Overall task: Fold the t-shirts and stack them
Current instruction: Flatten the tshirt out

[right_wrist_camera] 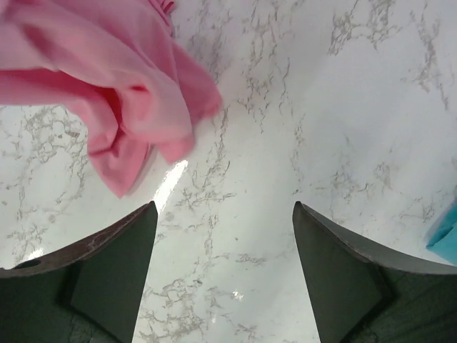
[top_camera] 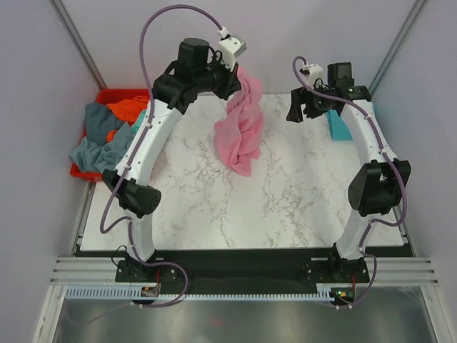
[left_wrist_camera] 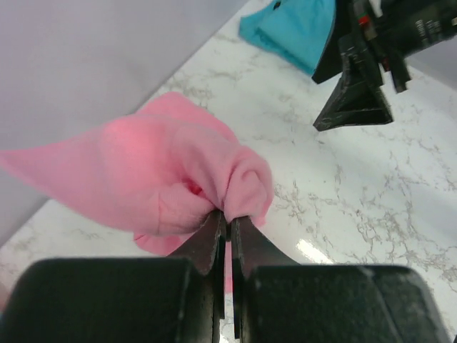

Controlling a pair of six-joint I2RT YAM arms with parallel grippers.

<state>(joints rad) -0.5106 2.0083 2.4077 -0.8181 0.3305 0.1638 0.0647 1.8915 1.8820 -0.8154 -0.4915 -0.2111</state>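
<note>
Black fingers point(left_wrist_camera: 214, 239) of the left gripper point(left_wrist_camera: 228, 230) fill the near edge of the left wrist view, pinched tight on a fold of the pink shirt point(left_wrist_camera: 164, 171). Cloth bulges out just past the tips. No gap shows between the jaws.

Pink shirt: hangs bunched from that grip over the far middle of the table point(top_camera: 285, 207). Lower end reaches down to the marble; whether it rests there or only brushes it, I cannot tell. No sleeve, collar or hem can be picked out.

Right gripper point(right_wrist_camera: 225, 207): jaws spread wide, nothing between them, aimed down at bare marble. Pink cloth lies up and to the left of it in its own view, near but apart.

Teal shirt point(top_camera: 339, 127): a small flat shape at the far right of the table, just beside the right arm. Looks folded already, probably the start of the stack.

Red bin point(top_camera: 107, 95) on the table's far left corner, with grey-blue point(top_camera: 93, 146) and orange point(top_camera: 127, 107) shirts heaped in it and spilling over the rim.

Step in hand, as I judge it: pink shirt is picked up and not yet spread. Folding has not begun.

Next move likely calls for a second hold. The right gripper would need an edge or corner clear of the bunch, so the two arms can pull the cloth wide and lay it flat. Risk: grabbing several layers at once, leaving it twisted.
</note>
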